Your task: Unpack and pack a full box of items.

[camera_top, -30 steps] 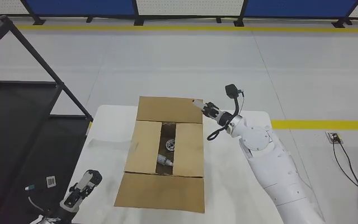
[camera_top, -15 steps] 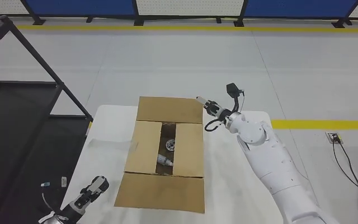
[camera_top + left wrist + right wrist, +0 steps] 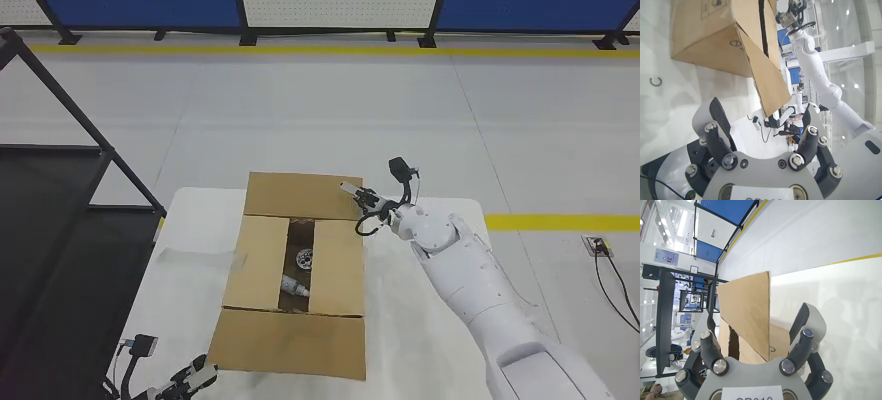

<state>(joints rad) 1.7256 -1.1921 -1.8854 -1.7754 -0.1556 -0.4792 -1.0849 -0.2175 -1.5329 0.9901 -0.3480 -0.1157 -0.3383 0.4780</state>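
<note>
On the white table sits a big brown cardboard box. Its two long flaps are folded nearly shut with a dark slot between them, and the far and near flaps are spread outward. The left wrist view catches printed symbols and a round logo on the box's side, too slanted to read.

At the box's 1 o'clock corner is the right gripper. Its fingers stand apart with the far flap's edge between them, not closed on it. Down at the 7 o'clock corner the left gripper is spread wide with nothing in it, the near flap's tip just beyond.

Through the slot I can see a small white bottle lying flat and, toward 12 o'clock, a round dark-and-white item. A grey C-shaped mark is on the tabletop.

Over the last second the left arm swung toward the box's near corner, and the right gripper slid in over the far flap.
</note>
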